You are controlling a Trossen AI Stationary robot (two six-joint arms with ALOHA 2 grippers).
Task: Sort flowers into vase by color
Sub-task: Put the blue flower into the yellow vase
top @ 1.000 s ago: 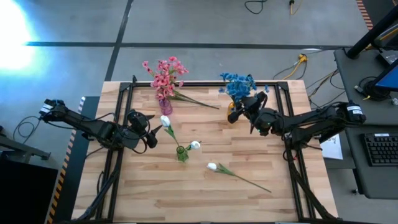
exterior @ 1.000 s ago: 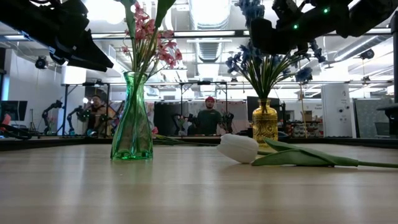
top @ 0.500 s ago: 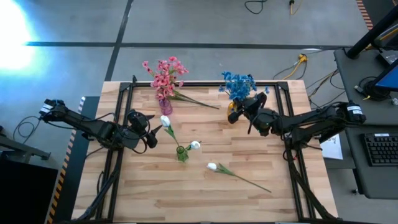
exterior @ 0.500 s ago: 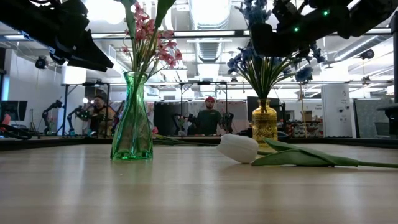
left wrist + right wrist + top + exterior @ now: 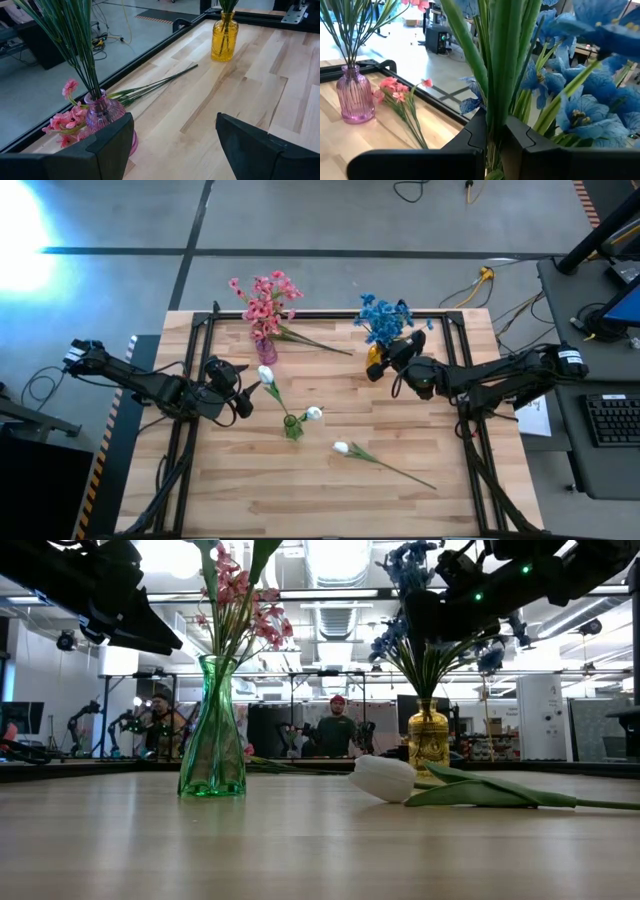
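Blue flowers (image 5: 384,317) stand with their stems in a yellow vase (image 5: 372,364) at the far right; my right gripper (image 5: 496,137) is shut on their stems. Pink flowers (image 5: 265,300) stand in a pink vase (image 5: 266,351), and one pink sprig (image 5: 315,341) lies flat beside it. White flowers (image 5: 266,375) stand in a green vase (image 5: 293,427). Another white flower (image 5: 342,447) lies on the table. My left gripper (image 5: 172,145) hangs open left of the green vase, holding nothing. My right gripper pinches several green stems of the blue bunch (image 5: 501,107) between its two fingers (image 5: 473,134), below the blossoms and above the vase's neck. The fingers come in about level from the table's right side, across the stems. The stems stand upright with their lower ends in the yellow vase (image 5: 428,736).
A black metal frame (image 5: 330,313) runs round the tabletop. The lying white flower's long stem (image 5: 400,471) reaches toward the near right. People (image 5: 337,732) stand in the room beyond the far edge. Bare wood (image 5: 250,490) lies at the near left.
My right gripper has tipped at the wrist beside the blue bunch, and its fingers have drawn together on the stems. The blue blossoms have shifted a little with it; the yellow vase stays on the table.
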